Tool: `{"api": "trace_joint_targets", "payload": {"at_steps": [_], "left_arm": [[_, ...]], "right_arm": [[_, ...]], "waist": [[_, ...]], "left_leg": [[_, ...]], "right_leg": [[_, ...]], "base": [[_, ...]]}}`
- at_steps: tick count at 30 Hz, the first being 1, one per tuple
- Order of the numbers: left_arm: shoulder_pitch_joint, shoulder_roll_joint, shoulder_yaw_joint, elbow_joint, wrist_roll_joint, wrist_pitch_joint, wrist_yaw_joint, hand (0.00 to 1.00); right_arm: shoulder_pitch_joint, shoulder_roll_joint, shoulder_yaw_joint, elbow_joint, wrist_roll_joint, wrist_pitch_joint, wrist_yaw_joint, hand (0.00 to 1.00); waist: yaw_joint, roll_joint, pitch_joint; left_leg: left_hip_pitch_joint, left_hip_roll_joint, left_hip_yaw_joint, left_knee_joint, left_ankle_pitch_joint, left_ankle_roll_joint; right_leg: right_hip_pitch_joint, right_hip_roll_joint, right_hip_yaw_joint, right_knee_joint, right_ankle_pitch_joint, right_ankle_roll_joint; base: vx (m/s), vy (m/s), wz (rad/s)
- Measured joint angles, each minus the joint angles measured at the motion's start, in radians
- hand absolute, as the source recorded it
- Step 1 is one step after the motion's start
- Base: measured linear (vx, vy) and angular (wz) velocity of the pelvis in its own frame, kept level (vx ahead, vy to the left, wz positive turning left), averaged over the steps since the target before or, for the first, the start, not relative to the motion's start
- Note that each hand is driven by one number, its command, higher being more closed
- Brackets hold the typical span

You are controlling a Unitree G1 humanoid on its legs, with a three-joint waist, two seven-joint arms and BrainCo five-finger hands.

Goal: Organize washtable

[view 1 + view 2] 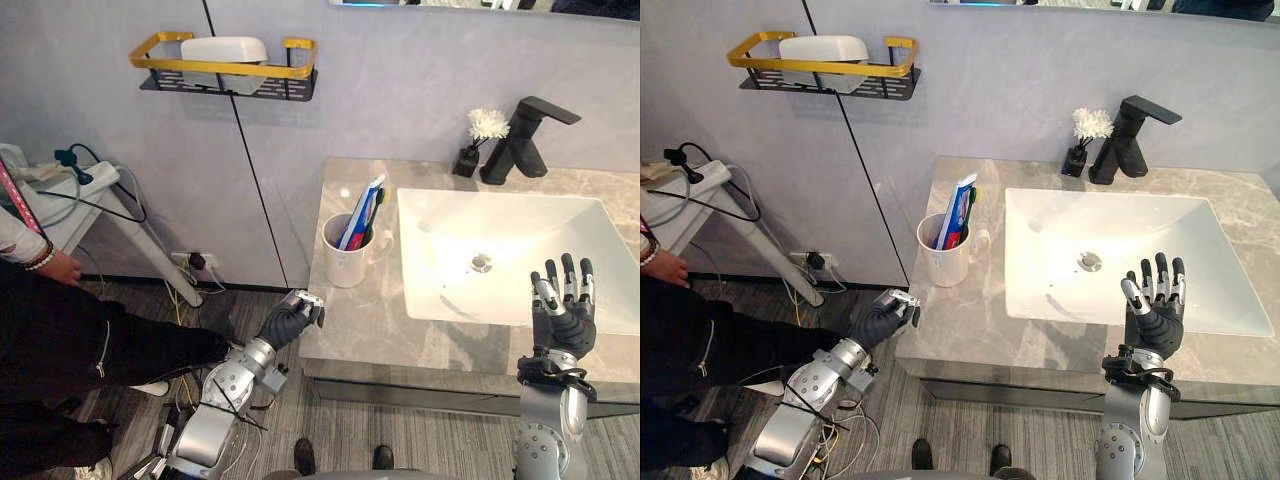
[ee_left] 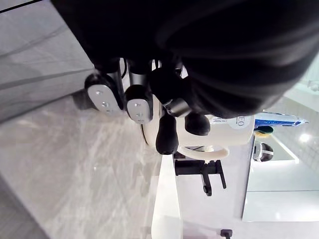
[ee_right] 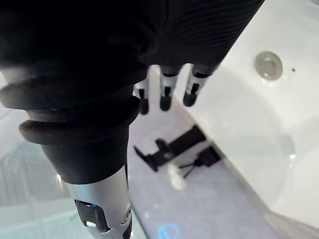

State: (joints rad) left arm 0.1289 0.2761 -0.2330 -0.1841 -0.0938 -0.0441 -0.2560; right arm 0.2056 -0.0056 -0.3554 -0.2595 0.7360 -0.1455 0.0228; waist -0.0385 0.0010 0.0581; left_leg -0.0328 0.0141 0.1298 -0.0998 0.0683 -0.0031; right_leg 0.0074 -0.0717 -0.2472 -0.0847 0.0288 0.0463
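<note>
A white mug (image 1: 346, 255) stands on the grey marble counter (image 1: 370, 325), left of the white sink (image 1: 500, 255). It holds a toothpaste tube (image 1: 362, 208) and a toothbrush. My left hand (image 1: 288, 321) hovers at the counter's left front corner with its fingers curled and nothing in them. In the left wrist view the mug (image 2: 227, 137) shows just past the curled fingers (image 2: 137, 105). My right hand (image 1: 564, 312) is raised over the sink's front right rim, fingers straight and spread, holding nothing. In the right wrist view the fingers (image 3: 166, 97) point toward the faucet and vase, with the basin and its drain (image 3: 268, 64) off to the right.
A black faucet (image 1: 522, 138) and a small vase with a white flower (image 1: 484, 130) stand at the counter's back. A wall shelf (image 1: 225, 68) with a yellow rail carries a white container. A person (image 1: 45, 310) in dark clothes and a white stand (image 1: 90, 205) are at the left.
</note>
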Motion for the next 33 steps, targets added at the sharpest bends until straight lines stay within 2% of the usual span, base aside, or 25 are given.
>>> {"api": "trace_joint_targets", "payload": {"at_steps": [33], "left_arm": [[-0.23,-0.03,0.0,0.118,0.028,-0.047,0.049,1.0]], "right_arm": [[0.008,0.0,0.0,-0.053,0.0,0.003,0.001,0.0]], "waist": [[0.005,-0.005,0.088]], "left_leg": [[-0.025,0.001,0.038,0.003,-0.008,0.003]], "right_leg": [[-0.048,-0.002,0.032,0.022,0.0,0.0]], "base": [[0.0,0.004,-0.02]]}}
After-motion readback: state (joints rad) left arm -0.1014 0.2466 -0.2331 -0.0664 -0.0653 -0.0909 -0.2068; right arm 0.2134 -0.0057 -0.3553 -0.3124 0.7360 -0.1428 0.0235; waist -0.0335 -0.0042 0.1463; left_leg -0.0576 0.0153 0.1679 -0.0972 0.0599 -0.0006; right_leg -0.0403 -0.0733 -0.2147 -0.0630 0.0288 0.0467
